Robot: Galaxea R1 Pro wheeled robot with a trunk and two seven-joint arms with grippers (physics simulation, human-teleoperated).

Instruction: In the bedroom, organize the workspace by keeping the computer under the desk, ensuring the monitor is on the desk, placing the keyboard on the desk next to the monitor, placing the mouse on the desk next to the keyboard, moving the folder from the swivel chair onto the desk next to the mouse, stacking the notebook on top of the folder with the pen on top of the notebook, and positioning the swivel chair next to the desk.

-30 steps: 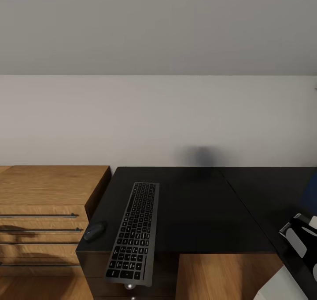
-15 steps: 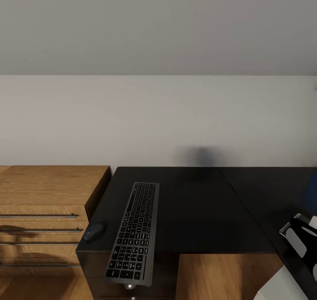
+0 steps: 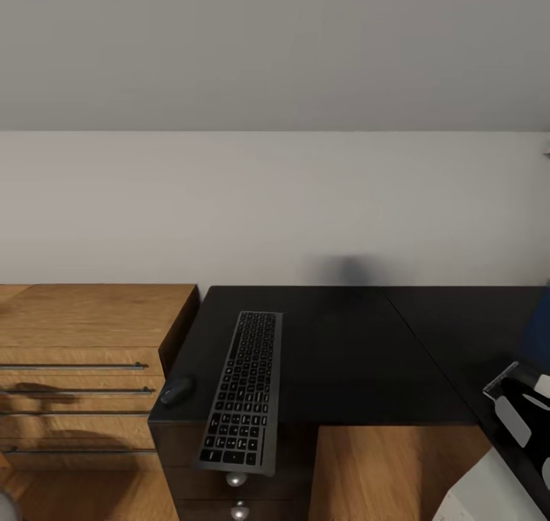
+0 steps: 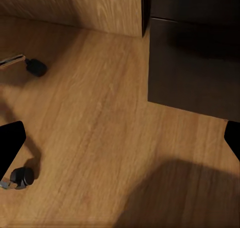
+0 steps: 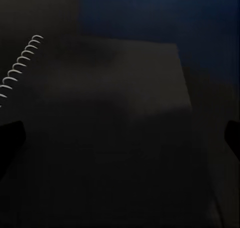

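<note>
The keyboard [image 3: 244, 387] lies lengthwise on the black desk [image 3: 351, 353], its near end sticking out over the front edge. The mouse [image 3: 177, 389] sits just to its left at the desk's left edge. A strip of the blue folder [image 3: 539, 324] shows at the far right. My right gripper [image 5: 120, 138] is open, hovering over the grey spiral-bound notebook [image 5: 115, 123], with the folder [image 5: 160, 12] showing beyond it. My right arm [image 3: 519, 414] reaches in low on the right. My left gripper [image 4: 120, 143] is open over the wooden floor with nothing between its fingers.
A wooden dresser [image 3: 76, 338] with long bar handles stands against the desk's left side. Round silver knobs [image 3: 236, 479] mark the desk drawers below the keyboard. Two chair casters [image 4: 36, 66] rest on the floor near the desk's black side [image 4: 195, 62].
The whole head view has shifted a little: desk, keyboard, mouse and dresser now sit slightly right and higher in the picture. Nothing on the desk has moved relative to it.
</note>
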